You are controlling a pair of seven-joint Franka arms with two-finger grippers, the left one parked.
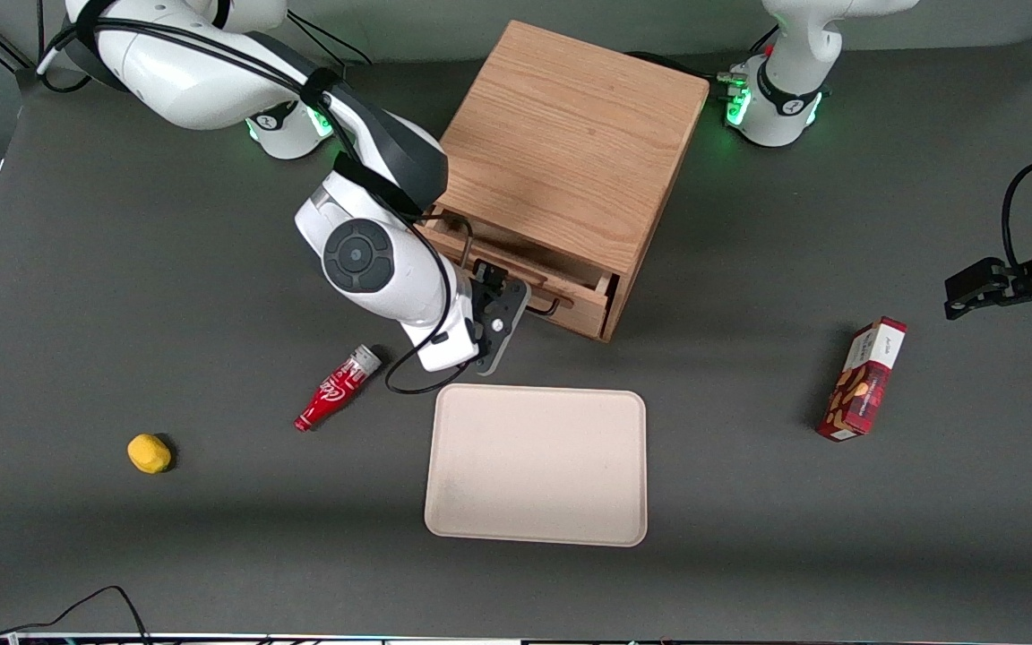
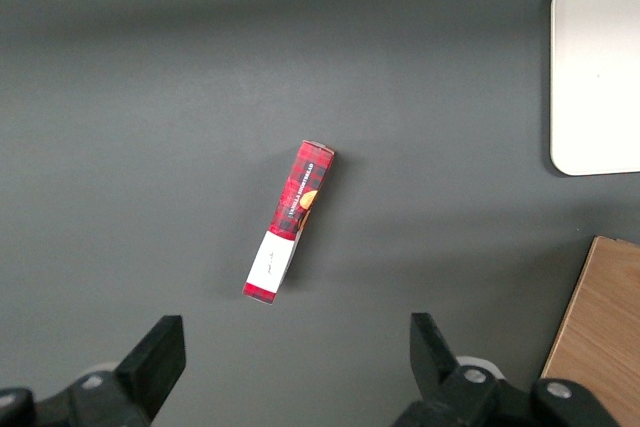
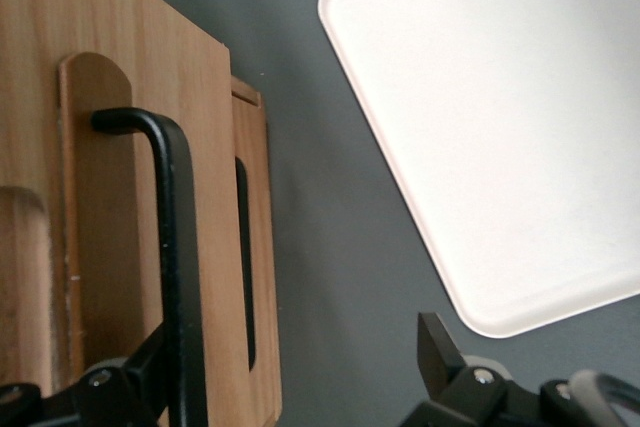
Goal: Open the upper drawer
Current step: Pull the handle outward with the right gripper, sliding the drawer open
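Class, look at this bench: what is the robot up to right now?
The working arm's end effector is at the front of the oak cabinet, open, with one finger on each side of the upper drawer's black wire handle. The upper drawer stands pulled out a little. A beige tray lies in front of the cabinet; a red bottle lies beside the tray.

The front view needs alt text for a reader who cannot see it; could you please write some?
The right arm's end effector is at the black wire handle of the oak cabinet's upper drawer, which is pulled partly out. A beige tray lies nearer the camera.
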